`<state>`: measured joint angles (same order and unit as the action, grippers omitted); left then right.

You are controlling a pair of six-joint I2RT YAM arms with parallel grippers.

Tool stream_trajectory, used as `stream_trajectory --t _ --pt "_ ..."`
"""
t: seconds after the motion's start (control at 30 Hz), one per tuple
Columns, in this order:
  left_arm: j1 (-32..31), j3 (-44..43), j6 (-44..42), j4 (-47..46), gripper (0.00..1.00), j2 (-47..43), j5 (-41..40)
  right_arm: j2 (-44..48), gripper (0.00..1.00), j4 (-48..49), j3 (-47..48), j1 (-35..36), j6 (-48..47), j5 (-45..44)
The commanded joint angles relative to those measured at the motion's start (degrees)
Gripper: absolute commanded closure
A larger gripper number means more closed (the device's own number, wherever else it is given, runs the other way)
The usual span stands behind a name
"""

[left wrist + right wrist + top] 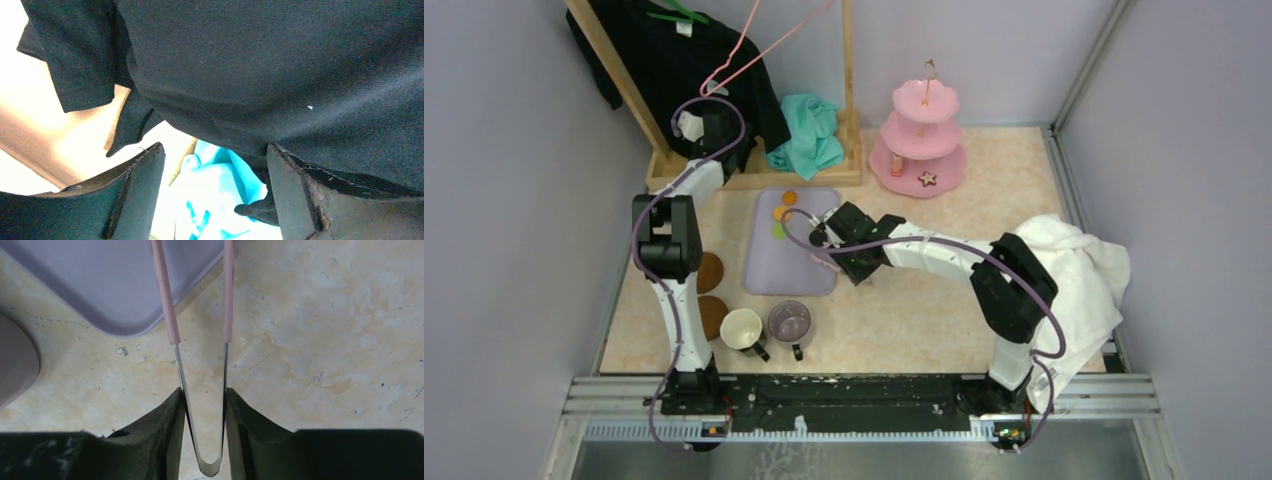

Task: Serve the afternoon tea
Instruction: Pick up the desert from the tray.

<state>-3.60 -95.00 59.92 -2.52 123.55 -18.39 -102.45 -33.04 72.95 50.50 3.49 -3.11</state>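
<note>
My right gripper (844, 262) (202, 400) is shut on a pair of metal tongs (164, 290) with pink tips. The tips reach over the near right corner of a lilac tray (792, 270) (110, 285) with nothing between them. Orange sweets (790, 198) and a green sweet (779, 231) lie at the tray's far end. A star cookie (927, 179) rests on the bottom tier of the pink stand (924, 140). The cream mug (742, 328), the greyish-purple mug (789, 321) (15, 365) and two brown coasters (709, 271) are near left. My left gripper (709, 120) (215, 170) is open, empty, against a black garment (275, 65).
A wooden rack (754, 178) at the far left carries the black garment and a pink hanger (754, 50). A teal cloth (809, 135) (215, 190) lies on its base. A white towel (1074, 280) is heaped at the right edge. Grey walls enclose the table.
</note>
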Motion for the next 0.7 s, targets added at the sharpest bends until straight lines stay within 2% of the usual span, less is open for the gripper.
stream_trajectory --t 0.0,0.33,0.67 --pt "0.4 -1.5 -0.6 -0.3 0.20 -0.6 0.0 0.7 0.67 -1.2 3.5 0.2 3.2 -2.7" --pt "0.4 -2.5 -0.7 0.0 0.20 0.2 0.3 -4.9 0.67 -5.5 11.5 -0.3 3.9 -4.1" --pt "0.5 -3.8 -0.7 0.6 0.20 0.9 0.2 -8.9 0.65 -6.1 15.6 -1.7 3.6 -2.4"
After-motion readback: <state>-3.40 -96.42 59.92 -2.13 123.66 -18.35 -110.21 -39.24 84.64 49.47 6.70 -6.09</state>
